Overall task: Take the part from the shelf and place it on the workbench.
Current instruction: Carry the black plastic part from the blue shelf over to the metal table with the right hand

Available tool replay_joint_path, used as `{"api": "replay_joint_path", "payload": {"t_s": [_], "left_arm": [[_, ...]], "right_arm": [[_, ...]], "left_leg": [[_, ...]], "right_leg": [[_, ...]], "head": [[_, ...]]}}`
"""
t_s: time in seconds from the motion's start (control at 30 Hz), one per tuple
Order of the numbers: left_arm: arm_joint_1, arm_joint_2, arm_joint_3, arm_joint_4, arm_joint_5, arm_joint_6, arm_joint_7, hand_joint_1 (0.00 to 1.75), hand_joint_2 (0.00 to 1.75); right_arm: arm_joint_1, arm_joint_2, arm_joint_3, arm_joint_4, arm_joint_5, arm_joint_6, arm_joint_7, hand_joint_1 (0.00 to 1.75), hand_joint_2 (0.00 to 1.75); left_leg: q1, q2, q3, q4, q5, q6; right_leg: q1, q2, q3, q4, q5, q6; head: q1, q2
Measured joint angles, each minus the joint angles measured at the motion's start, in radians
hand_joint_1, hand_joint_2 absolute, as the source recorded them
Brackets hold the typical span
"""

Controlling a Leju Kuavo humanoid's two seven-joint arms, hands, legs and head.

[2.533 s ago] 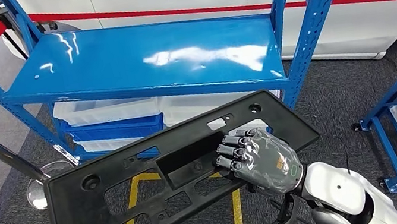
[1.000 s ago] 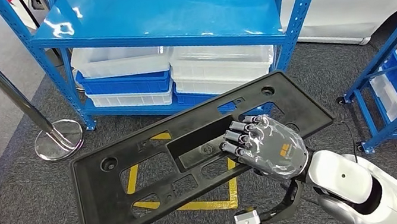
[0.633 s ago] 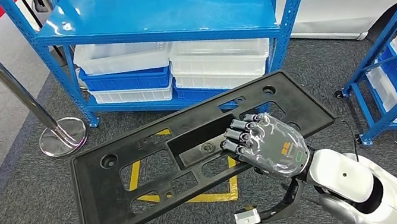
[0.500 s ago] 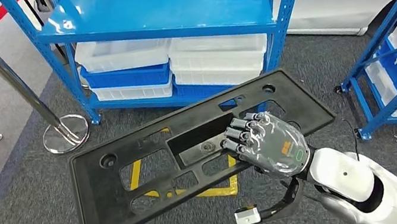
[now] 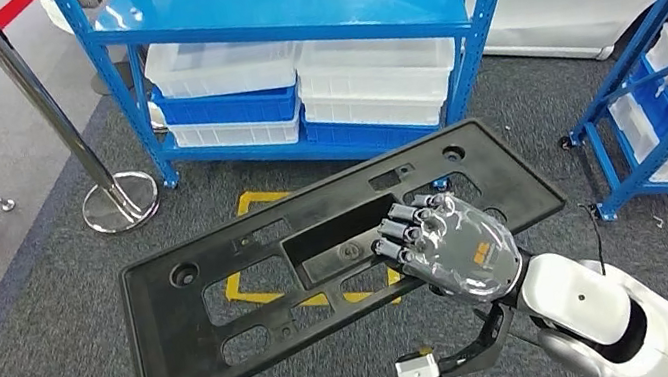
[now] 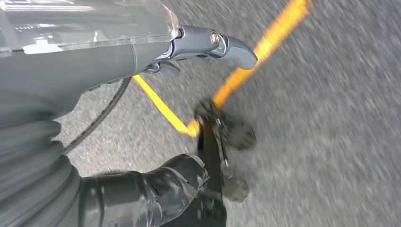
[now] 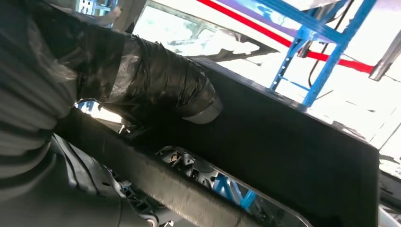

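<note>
The right hand [image 5: 446,250] is gripping the black part [image 5: 255,292] thru its central cutout, fingers curled over the inner edge, prob. so the long flat panel is balancing roughly level w/ 1 hand. The part is hanging in the air above the grey carpet [image 5: 48,325], near side of the blue shelf [image 5: 280,0] and apart from it, already off the rack; no workbench in sight yet. The left hand [image 6: 208,45] is hanging over the floor, open.
</note>
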Motion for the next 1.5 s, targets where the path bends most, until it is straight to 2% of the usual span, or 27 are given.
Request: {"api": "replay_joint_path", "payload": {"t_s": [0.03,0.07,0.13,0.2,0.27,0.33,0.4,0.43,0.53,0.57,0.6,0.67,0.7,0.73,0.8,0.83,0.9,0.97,1.07,1.1,1.13,1.17,1.23,1.3,1.37,1.43,1.5], "left_arm": [[0.001,0.001,0.000,0.000,-0.002,0.000,-0.001,0.00,1.75],[0.002,0.002,0.000,0.000,-0.003,0.001,-0.001,0.00,1.75],[0.002,0.002,0.000,0.000,-0.004,0.001,-0.002,0.00,1.75],[0.001,0.002,0.000,0.000,-0.004,0.001,-0.002,0.00,1.75],[0.000,0.001,0.000,0.001,-0.004,0.000,-0.003,0.00,1.75],[0.001,0.000,0.000,0.001,-0.004,-0.001,-0.004,0.00,1.75],[0.003,0.002,0.001,0.001,-0.004,-0.001,-0.004,0.00,1.75],[0.003,0.002,0.001,0.001,-0.004,-0.001,-0.005,0.00,1.75],[0.004,0.002,0.001,0.002,-0.004,-0.001,-0.006,0.00,1.75],[0.004,0.003,0.001,0.002,-0.004,-0.002,-0.009,0.00,1.75],[0.003,0.003,0.001,0.002,-0.003,-0.003,-0.013,0.00,1.75],[0.002,0.004,0.001,0.002,-0.002,-0.003,-0.018,0.00,1.75],[0.002,0.004,0.001,0.002,-0.002,-0.002,-0.018,0.00,1.75],[0.001,0.004,0.001,0.002,-0.002,-0.002,-0.018,0.00,1.75],[0.000,0.004,0.001,0.002,-0.002,-0.002,-0.018,0.00,1.75],[0.000,0.004,0.001,0.002,-0.002,-0.002,-0.018,0.00,1.75],[0.001,0.004,0.001,0.002,-0.002,-0.003,-0.018,0.00,1.75],[0.002,0.004,0.001,0.002,-0.002,-0.004,-0.018,0.00,1.75],[0.004,0.004,0.002,0.002,-0.003,-0.004,-0.018,0.00,1.75],[0.004,0.005,0.002,0.002,-0.003,-0.004,-0.018,0.00,1.75],[0.005,0.005,0.002,0.002,-0.003,-0.004,-0.018,0.00,1.75],[0.005,0.005,0.002,0.002,-0.004,-0.004,-0.018,0.00,1.75],[0.005,0.004,0.002,0.002,-0.004,-0.004,-0.019,0.00,1.75],[0.004,0.003,0.002,0.002,-0.004,-0.004,-0.020,0.00,1.75],[0.003,0.003,0.002,0.002,-0.004,-0.004,-0.021,0.00,1.75],[0.003,0.003,0.002,0.002,-0.004,-0.004,-0.022,0.00,1.75],[0.003,0.004,0.002,0.002,-0.005,-0.004,-0.022,0.00,1.75]], "right_arm": [[0.002,0.000,0.000,0.000,0.003,0.000,0.000,1.75,1.75],[0.004,0.000,0.000,0.001,0.006,0.000,0.001,1.75,1.75],[0.009,0.000,0.000,0.001,0.011,-0.001,0.001,1.75,1.75],[0.011,0.000,0.000,0.001,0.014,-0.001,0.001,1.75,1.75],[0.010,0.000,-0.001,0.001,0.016,-0.003,0.001,1.75,1.75],[0.009,0.000,-0.002,0.001,0.019,-0.005,0.001,1.75,1.75],[0.009,0.000,-0.003,0.001,0.020,-0.007,0.002,1.75,1.75],[0.009,0.000,-0.003,0.002,0.020,-0.007,0.002,1.75,1.75],[0.011,0.000,-0.003,0.002,0.020,-0.007,0.002,1.75,1.75],[0.014,0.000,-0.003,0.002,0.020,-0.007,0.002,1.75,1.75],[0.016,0.000,-0.003,0.003,0.021,-0.007,0.003,1.75,1.75],[0.022,0.000,-0.004,0.003,0.025,-0.008,0.005,1.75,1.75],[0.025,0.000,-0.004,0.004,0.027,-0.008,0.006,1.75,1.75],[0.027,0.000,-0.005,0.004,0.029,-0.008,0.007,1.75,1.75],[0.029,0.000,-0.009,0.003,0.031,-0.009,0.007,1.75,1.75],[0.030,0.000,-0.011,0.003,0.032,-0.009,0.007,1.75,1.75],[0.031,0.000,-0.013,0.003,0.033,-0.009,0.006,1.75,1.75],[0.032,0.000,-0.014,0.004,0.034,-0.010,0.006,1.75,1.75],[0.036,0.000,-0.014,0.004,0.038,-0.009,0.005,1.75,1.75],[0.038,0.000,-0.014,0.004,0.040,-0.009,0.005,1.75,1.75],[0.040,0.000,-0.014,0.004,0.042,-0.009,0.005,1.75,1.75],[0.040,0.000,-0.014,0.005,0.046,-0.009,0.006,1.75,1.75],[0.040,0.000,-0.014,0.005,0.055,-0.009,0.007,1.75,1.75],[0.039,0.000,-0.014,0.005,0.062,-0.009,0.007,1.75,1.75],[0.039,0.000,-0.014,0.005,0.065,-0.009,0.008,1.75,1.75],[0.040,0.000,-0.014,0.005,0.067,-0.009,0.009,1.75,1.75],[0.039,0.000,-0.014,0.005,0.068,-0.009,0.010,1.75,1.75]], "left_leg": [[-0.002,0.001,-0.018,0.001,0.014,0.003],[-0.005,0.002,-0.036,0.001,0.027,0.004],[-0.010,0.002,-0.072,0.002,0.055,0.004],[-0.013,0.002,-0.100,0.003,0.079,0.002],[-0.013,0.001,-0.112,0.000,0.103,-0.006],[-0.010,0.001,-0.113,-0.013,0.129,-0.017],[-0.011,-0.001,-0.120,-0.023,0.137,-0.029],[-0.011,-0.002,-0.128,-0.010,0.110,-0.033],[-0.008,-0.004,-0.153,0.135,-0.050,-0.043],[-0.007,-0.004,-0.156,0.197,-0.074,-0.046],[-0.006,-0.004,-0.154,0.244,-0.066,-0.049],[-0.003,-0.003,-0.124,0.276,0.008,-0.054],[-0.002,-0.003,-0.085,0.242,0.032,-0.054],[-0.002,-0.003,-0.031,0.178,0.026,-0.054],[-0.005,-0.005,0.073,0.027,-0.047,-0.044],[-0.008,-0.006,0.097,-0.018,-0.074,-0.036],[-0.009,-0.004,0.098,-0.038,-0.072,-0.015],[-0.006,0.001,0.088,-0.044,-0.052,0.000],[-0.004,0.006,0.060,-0.043,-0.027,0.006],[-0.004,0.007,0.049,-0.041,-0.020,0.005],[-0.004,0.007,0.039,-0.038,-0.014,0.004],[-0.004,0.006,0.032,-0.036,-0.010,0.003],[-0.004,0.006,0.024,-0.032,-0.005,-0.002],[-0.006,0.006,0.019,-0.029,0.000,-0.010],[-0.007,0.006,0.015,-0.030,0.006,-0.021],[-0.008,0.005,0.012,-0.026,0.000,-0.033],[-0.008,0.004,-0.016,0.038,-0.046,-0.039]], "right_leg": [[0.000,0.001,-0.006,0.062,-0.040,0.000],[0.001,0.001,-0.005,0.115,-0.055,0.000],[0.003,0.003,0.034,0.145,-0.017,-0.008],[0.012,0.005,0.137,0.043,0.028,-0.026],[0.024,0.006,0.250,-0.115,0.003,-0.041],[0.032,0.006,0.291,-0.196,-0.017,-0.047],[0.028,0.004,0.274,-0.213,0.012,-0.055],[0.025,0.001,0.261,-0.219,0.030,-0.063],[0.024,-0.004,0.207,-0.218,0.077,-0.076],[0.025,-0.004,0.187,-0.212,0.089,-0.074],[0.025,-0.005,0.165,-0.205,0.099,-0.072],[0.024,-0.005,0.119,-0.187,0.118,-0.066],[0.023,-0.006,0.096,-0.174,0.127,-0.061],[0.023,-0.005,0.077,-0.161,0.134,-0.057],[0.025,-0.005,0.054,-0.141,0.147,-0.045],[0.025,-0.006,0.050,-0.139,0.154,-0.039],[0.021,-0.005,0.046,-0.140,0.168,-0.025],[0.016,-0.001,0.029,-0.105,0.135,-0.014],[0.010,0.003,-0.027,0.065,0.016,-0.002],[0.008,0.003,-0.033,0.106,-0.004,0.000],[0.007,0.003,-0.022,0.114,-0.006,0.001],[0.007,0.003,0.010,0.083,0.009,0.000],[0.007,0.003,0.106,-0.053,0.050,-0.008],[0.013,0.004,0.162,-0.149,0.065,-0.020],[0.019,0.005,0.163,-0.162,0.065,-0.029],[0.015,0.004,0.164,-0.173,0.073,-0.042],[0.011,0.001,0.164,-0.184,0.084,-0.057]], "head": [[0.000,0.000],[0.000,0.000],[0.000,0.000],[0.000,0.000],[-0.001,0.000],[0.000,0.000],[0.001,0.000],[0.000,0.000],[0.000,0.000],[0.000,0.000],[0.000,0.000],[0.000,0.000],[0.000,0.000],[0.000,0.000],[0.000,0.000],[0.000,0.000],[0.000,0.000],[0.001,0.000],[0.001,0.000],[0.001,0.000],[0.001,0.000],[0.001,0.000],[0.001,0.000],[0.001,0.000],[0.001,0.000],[0.001,0.000],[0.000,0.000]]}}
